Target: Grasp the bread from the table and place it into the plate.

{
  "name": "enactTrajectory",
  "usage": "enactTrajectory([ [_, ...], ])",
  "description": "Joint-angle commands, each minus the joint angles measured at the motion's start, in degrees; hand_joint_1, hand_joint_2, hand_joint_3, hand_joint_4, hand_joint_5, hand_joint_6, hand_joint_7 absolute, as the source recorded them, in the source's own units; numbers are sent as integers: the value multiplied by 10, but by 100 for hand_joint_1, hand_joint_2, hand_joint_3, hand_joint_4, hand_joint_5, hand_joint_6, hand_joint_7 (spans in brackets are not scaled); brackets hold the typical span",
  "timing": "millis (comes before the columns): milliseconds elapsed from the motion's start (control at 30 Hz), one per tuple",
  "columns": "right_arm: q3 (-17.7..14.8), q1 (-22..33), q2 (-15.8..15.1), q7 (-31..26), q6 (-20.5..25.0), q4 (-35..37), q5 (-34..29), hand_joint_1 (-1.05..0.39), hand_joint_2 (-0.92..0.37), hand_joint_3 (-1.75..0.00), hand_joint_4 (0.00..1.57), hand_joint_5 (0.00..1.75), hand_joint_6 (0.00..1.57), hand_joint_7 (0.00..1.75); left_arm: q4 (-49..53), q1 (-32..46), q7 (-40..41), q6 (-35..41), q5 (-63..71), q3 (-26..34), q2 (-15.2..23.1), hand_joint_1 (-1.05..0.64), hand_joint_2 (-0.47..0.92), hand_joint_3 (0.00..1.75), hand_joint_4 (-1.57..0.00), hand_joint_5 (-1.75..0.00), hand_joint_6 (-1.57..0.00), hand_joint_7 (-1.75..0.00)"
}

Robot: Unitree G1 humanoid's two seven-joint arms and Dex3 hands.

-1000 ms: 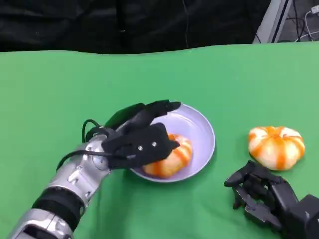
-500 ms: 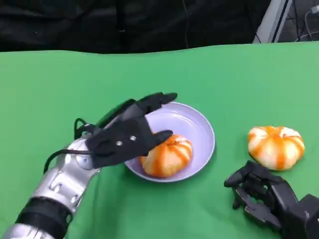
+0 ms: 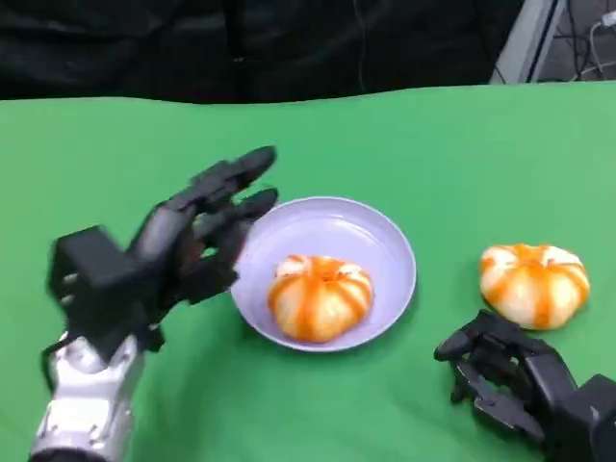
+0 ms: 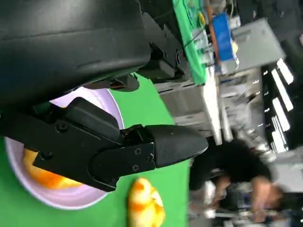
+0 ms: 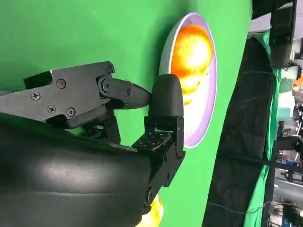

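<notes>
Bread [image 3: 320,295] sits inside the plate [image 3: 385,241], slightly toward its near-left side, resting on the plate floor and touching nothing else; looks like a finished placement, so you've let go; left hand [image 3: 183,241] is just left of the plate rim, raised off the counter [image 3: 433,144], fingers spread and holding nothing, which fits a release and pull-away; second bread [image 3: 534,282] lies on the counter well right of the plate, untouched; right hand [image 3: 505,371] rests near it on the near side, fingers curled in with nothing in them, parked close, probably for the next pick; left wrist view shows plate and bread beyond the spread fingers [image 4: 175,144]; versus a second ago: left hand was over the plate with fingers spread above the bread, now it's clear of the rim and higher; bread has stayed in the plate; right hand and second bread unchanged.
</notes>
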Motion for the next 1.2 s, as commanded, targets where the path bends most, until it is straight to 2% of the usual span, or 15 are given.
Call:
enactTrajectory([
  [33, -4, 0, -11, -1, 1, 6, 1, -24, -92, -50, 62, 175, 66, 125, -20, 19, -22, -2, -30, 24, -3, -81, 92, 60, -52, -4, -47, -3],
  [300, -4, 0, -11, -1, 1, 7, 1, -24, -92, -50, 61, 175, 66, 124, -22, 19, -27, 0, -29, 29, -5, -81, 92, 59, -53, -3, -48, -2],
  [433, -5, 6, -14, 5, -2, 2, 5, -25, -92, -49, 60, 175, 66, 123, -92, 125, -84, 20, -129, 74, -11, -71, 92, 47, -64, -5, -56, -3],
  [600, -4, 7, -15, 5, -2, 0, 4, -25, -92, -49, 59, 175, 66, 123, -110, 148, -99, 32, -140, 85, -11, -68, 92, 45, -67, -4, -58, -3],
  [767, -8, 6, -17, 13, -1, 2, 10, -25, -92, -50, 58, 175, 66, 124, -92, 183, -135, 36, -174, 120, -1, -65, 92, 45, -68, -3, -59, -2],
  [1200, -16, 6, -20, 31, 4, 3, 21, -24, -92, -50, 59, 175, 66, 124, -49, 194, -167, 44, -197, 177, -1, -62, 92, 42, -74, -3, -63, -2],
])
